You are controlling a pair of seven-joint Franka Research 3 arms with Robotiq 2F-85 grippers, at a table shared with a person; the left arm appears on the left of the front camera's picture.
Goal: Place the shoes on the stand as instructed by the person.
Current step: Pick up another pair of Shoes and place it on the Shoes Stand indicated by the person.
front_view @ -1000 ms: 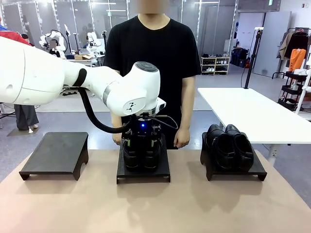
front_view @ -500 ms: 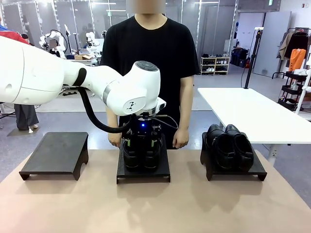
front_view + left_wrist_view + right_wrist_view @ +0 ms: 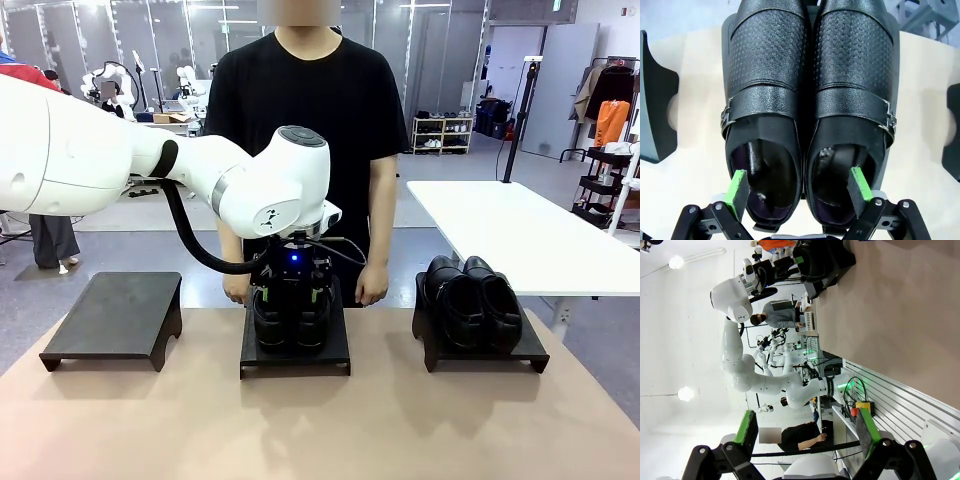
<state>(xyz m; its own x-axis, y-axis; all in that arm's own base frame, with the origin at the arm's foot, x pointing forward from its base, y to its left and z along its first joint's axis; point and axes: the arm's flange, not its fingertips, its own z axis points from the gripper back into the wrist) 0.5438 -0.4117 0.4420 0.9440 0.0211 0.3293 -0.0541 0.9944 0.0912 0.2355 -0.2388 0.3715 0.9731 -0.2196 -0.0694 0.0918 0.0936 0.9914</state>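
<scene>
The left tool (image 3: 799, 194) is hanging spread wide over the strapped shoes (image 3: 810, 100), one green pad inside each heel opening, gripping nothing. That pair is sitting on the middle stand (image 3: 295, 352) near the table's far edge. The plain shoes (image 3: 472, 300) are resting on the right stand (image 3: 480, 354). The right tool (image 3: 805, 435) is standing released, holding nothing. The person (image 3: 305, 110) is standing behind the far edge.
</scene>
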